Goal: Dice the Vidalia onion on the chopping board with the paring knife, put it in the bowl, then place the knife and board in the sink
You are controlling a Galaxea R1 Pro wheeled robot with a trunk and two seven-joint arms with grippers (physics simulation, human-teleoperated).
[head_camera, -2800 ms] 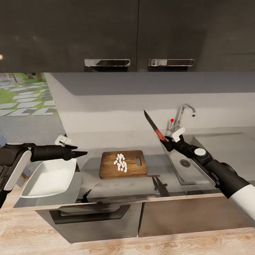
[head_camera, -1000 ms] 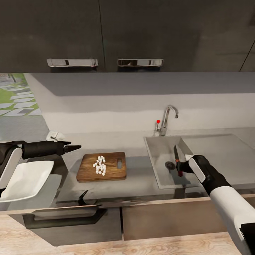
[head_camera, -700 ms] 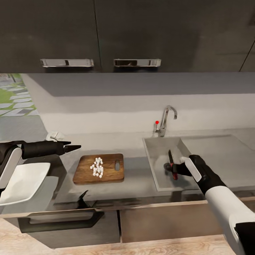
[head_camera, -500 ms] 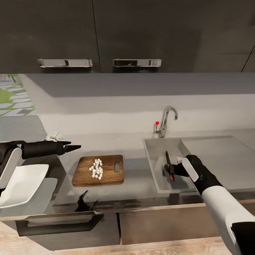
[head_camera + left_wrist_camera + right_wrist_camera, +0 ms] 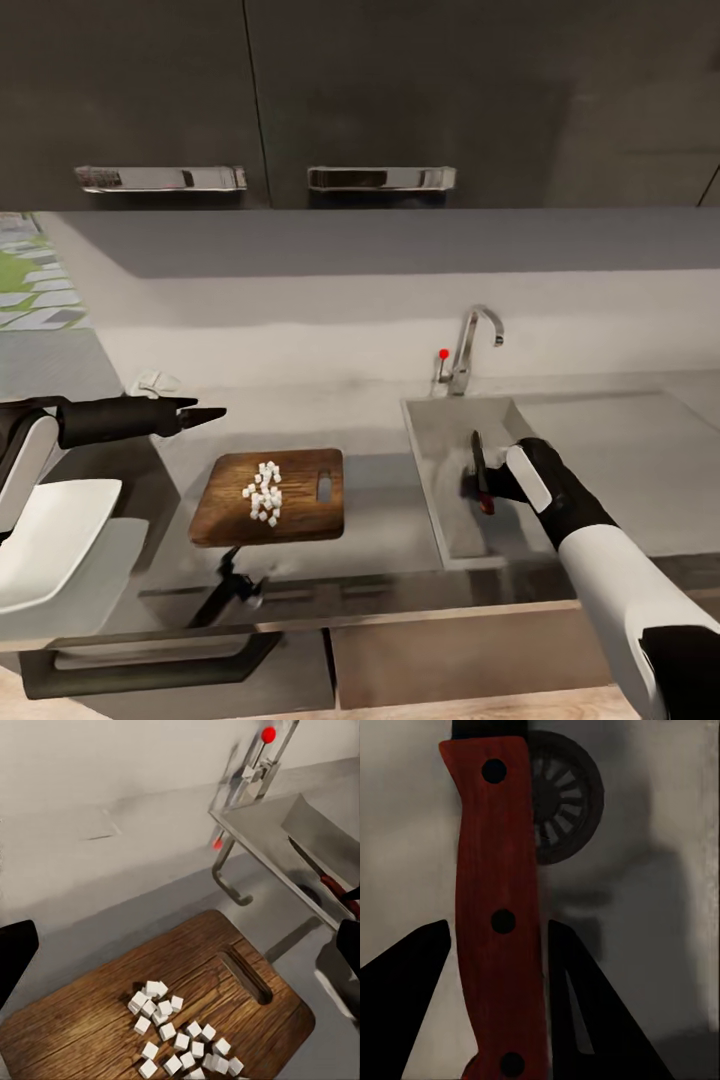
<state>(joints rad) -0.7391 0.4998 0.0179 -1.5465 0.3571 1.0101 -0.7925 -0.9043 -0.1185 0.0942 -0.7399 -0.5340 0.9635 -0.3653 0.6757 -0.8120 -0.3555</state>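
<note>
In the head view my right gripper [image 5: 482,487] is down inside the sink [image 5: 440,440], shut on the red handle of the paring knife [image 5: 477,458], whose dark blade points toward the tap. The right wrist view shows that handle [image 5: 499,870] between both dark fingers, over the round drain [image 5: 566,795]. The chopping board [image 5: 300,505] lies on the countertop [image 5: 380,510] left of the sink, with white diced onion [image 5: 262,492] heaped on it. My left gripper [image 5: 205,411] hovers open above the counter, left of the board. The white bowl [image 5: 50,540] sits at the far left, partly behind my left arm.
A chrome tap [image 5: 470,340] with a red-tipped lever stands behind the sink, and the flat drainboard [image 5: 630,450] lies to its right. A small white object [image 5: 155,381] rests by the backsplash. Black upper cabinets [image 5: 380,100] hang overhead. A drawer handle [image 5: 150,660] juts out below the counter edge.
The right arm brought the knife from raised above the counter down into the sink basin. The camera shifted, so board and bowl sit differently in the picture. The left arm stayed still.
</note>
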